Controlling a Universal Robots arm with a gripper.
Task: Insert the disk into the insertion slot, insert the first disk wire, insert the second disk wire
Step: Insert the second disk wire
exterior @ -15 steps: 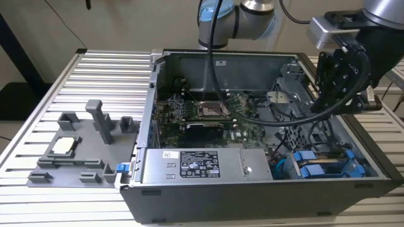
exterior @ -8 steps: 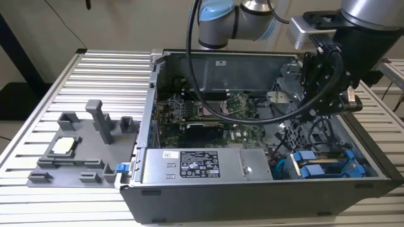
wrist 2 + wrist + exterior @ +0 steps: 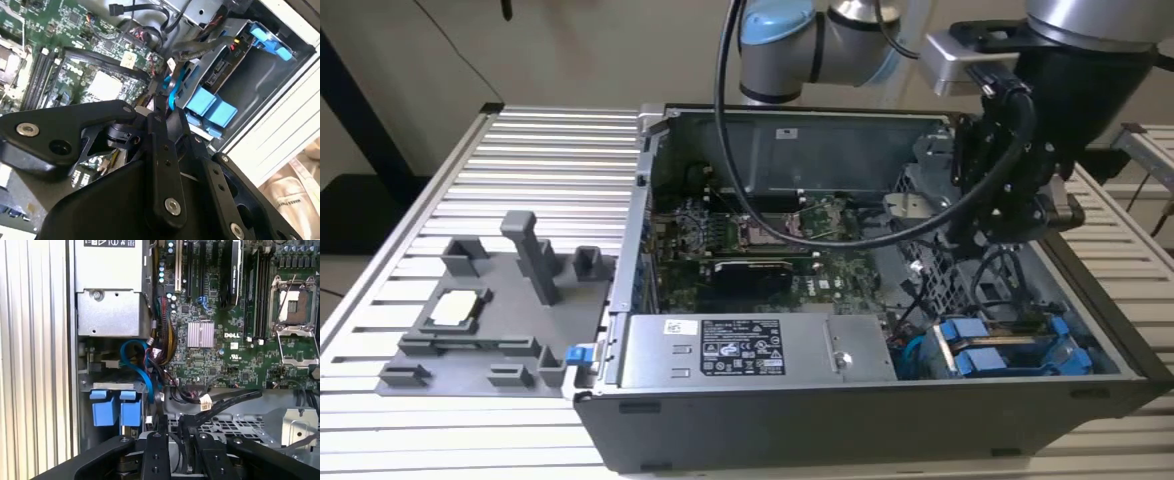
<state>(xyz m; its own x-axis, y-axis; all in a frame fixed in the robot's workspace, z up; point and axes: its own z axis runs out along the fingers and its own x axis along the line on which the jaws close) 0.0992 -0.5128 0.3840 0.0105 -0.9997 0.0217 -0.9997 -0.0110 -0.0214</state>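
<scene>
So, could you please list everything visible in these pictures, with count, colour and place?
table: one, pale ribbed metal, under everything.
computer case: one, dark grey, open, on the table.
motherboard: one, green, inside the case.
power supply: one, silver, in the case, beside the motherboard.
disk: one, blue-framed, case corner at the exterior view's right.
perforated cage: one, grey, beside the disk.
fixture tray: one, grey, on the table, exterior view's left.
arm: one, grey and black, above the case.
gripper: one, black, inside the case over the cage.
</scene>
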